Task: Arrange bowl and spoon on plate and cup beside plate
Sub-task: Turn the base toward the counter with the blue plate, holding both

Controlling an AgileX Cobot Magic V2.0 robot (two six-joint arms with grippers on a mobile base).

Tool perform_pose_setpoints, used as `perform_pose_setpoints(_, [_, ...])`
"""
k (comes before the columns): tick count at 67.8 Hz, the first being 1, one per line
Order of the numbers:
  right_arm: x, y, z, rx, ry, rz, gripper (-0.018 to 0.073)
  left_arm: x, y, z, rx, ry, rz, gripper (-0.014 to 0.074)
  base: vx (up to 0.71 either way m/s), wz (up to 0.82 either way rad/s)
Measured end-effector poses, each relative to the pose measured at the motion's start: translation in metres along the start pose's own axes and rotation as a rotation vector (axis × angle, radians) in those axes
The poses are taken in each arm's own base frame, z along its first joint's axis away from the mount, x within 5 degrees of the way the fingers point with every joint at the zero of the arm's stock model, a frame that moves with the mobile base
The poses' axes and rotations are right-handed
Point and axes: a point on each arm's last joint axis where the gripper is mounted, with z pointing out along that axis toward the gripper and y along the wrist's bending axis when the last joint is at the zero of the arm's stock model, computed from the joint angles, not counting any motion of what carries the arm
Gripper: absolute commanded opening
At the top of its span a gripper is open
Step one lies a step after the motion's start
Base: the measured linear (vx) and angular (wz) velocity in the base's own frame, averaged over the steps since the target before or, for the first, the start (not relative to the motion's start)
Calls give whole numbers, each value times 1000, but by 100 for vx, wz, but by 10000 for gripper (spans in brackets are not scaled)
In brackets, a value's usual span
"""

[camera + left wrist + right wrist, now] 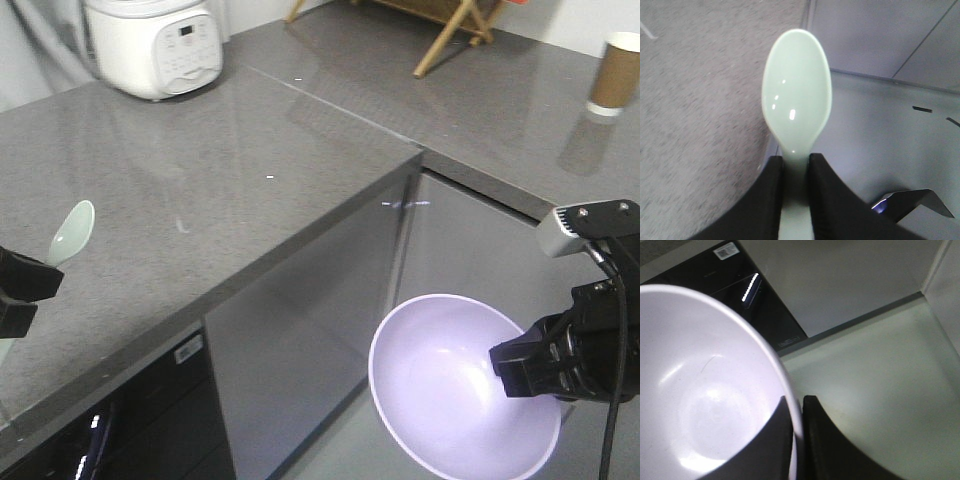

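My left gripper is shut on the handle of the mint-green spoon, whose scoop points away from me; the front view shows the spoon held over the left counter's near edge, by the left gripper. At the lower right of that view my right gripper is shut on the rim of the lavender bowl, holding it tilted in the air over the floor in front of the cabinets. In the right wrist view one finger lies inside the bowl, the other outside. The brown paper cup stands on the far right counter. The plate is out of view.
A white rice cooker sits at the back of the left grey counter. Wooden legs of a stand rest on the rear counter. Below are grey cabinet fronts and a black appliance door.
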Motion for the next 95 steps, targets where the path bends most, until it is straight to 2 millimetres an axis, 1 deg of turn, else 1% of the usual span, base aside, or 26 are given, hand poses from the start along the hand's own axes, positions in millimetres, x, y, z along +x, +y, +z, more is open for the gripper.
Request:
perform_pose_setpoints(34, [0,0,0,0,0,0,-1,0,0,0,0,0,0,65,0,-38])
perform_pose_setpoints(95, [0,0,0,0,0,0,-1,0,0,0,0,0,0,65,4,-27])
